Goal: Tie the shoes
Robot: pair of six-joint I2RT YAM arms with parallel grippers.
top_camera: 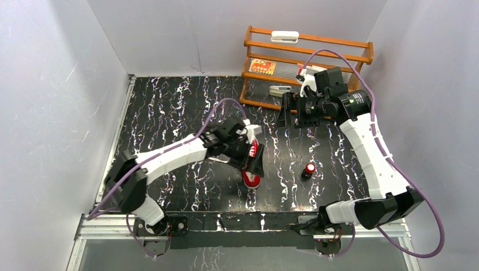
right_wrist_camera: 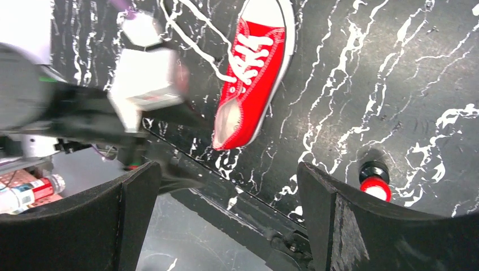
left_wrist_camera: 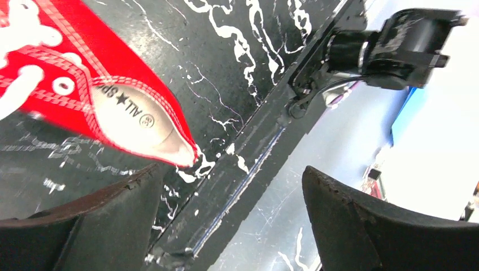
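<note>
A red canvas sneaker is laid near the middle of the counter, heel toward 6 o'clock. The left gripper, above it, and the right gripper, at 1 o'clock, are seen open and empty. The soft, light laces are judged best pinched near their ends.

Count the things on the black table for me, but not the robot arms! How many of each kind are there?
Red sneaker: 1
Small red-and-black cylinder: 1
Wooden rack: 1
Total: 3
</note>
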